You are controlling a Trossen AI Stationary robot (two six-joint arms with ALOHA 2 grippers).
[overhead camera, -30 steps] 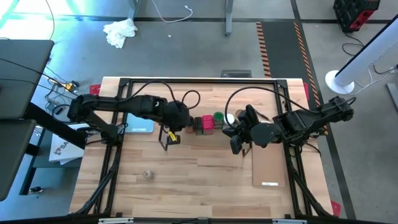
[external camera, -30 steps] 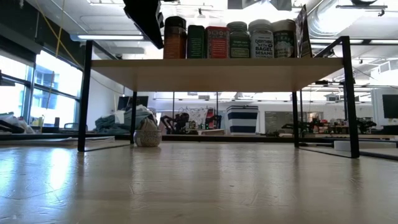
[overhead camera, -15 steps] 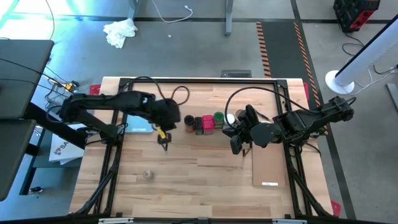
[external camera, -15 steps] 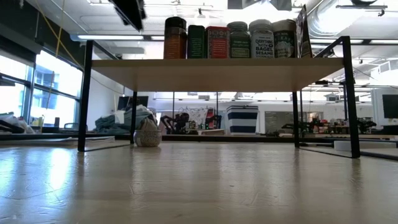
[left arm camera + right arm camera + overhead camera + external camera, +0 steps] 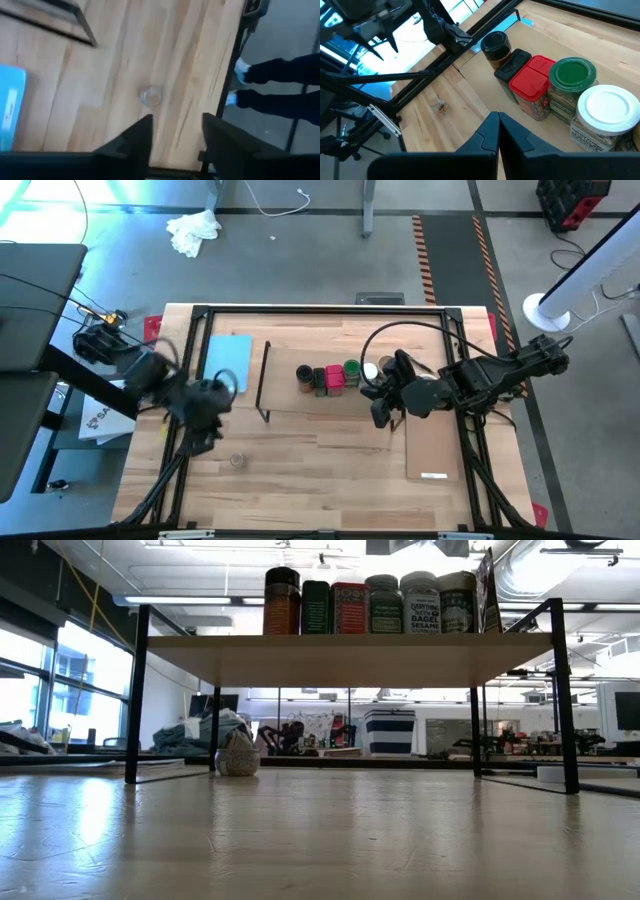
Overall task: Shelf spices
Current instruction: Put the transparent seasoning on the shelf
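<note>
The left gripper [image 5: 205, 430] hangs well to the left of the shelf [image 5: 300, 395], above the table's [image 5: 300, 480] left edge — its fingers [image 5: 137, 142] stand parted with bare wood between them, holding nothing and touching nothing. Ahead of those fingers, a small clear ring-like object [image 5: 150, 95] lies on the tabletop, in front of the shelf's left end. A light-blue pad [image 5: 227, 363] lies flat just left of the shelf's left wire frame.

On the shelf's plank the spice jars [image 5: 335, 375] stand upright in one tight row, toward the right half: a dark brown-topped jar [image 5: 496, 47] at the left end, then a black-lidded tin [image 5: 513, 64], a red-lidded one [image 5: 534, 82], a green-topped jar [image 5: 571, 75] and a white-topped jar [image 5: 605, 107]. The low view shows six in the row.

The right gripper [image 5: 378, 408] hovers just beside the shelf's right end, near the white-topped jar — its fingers [image 5: 490, 140] are pressed together, empty. A thin flat pale board [image 5: 432, 445] lies right of the shelf, in front of the right arm.
</note>
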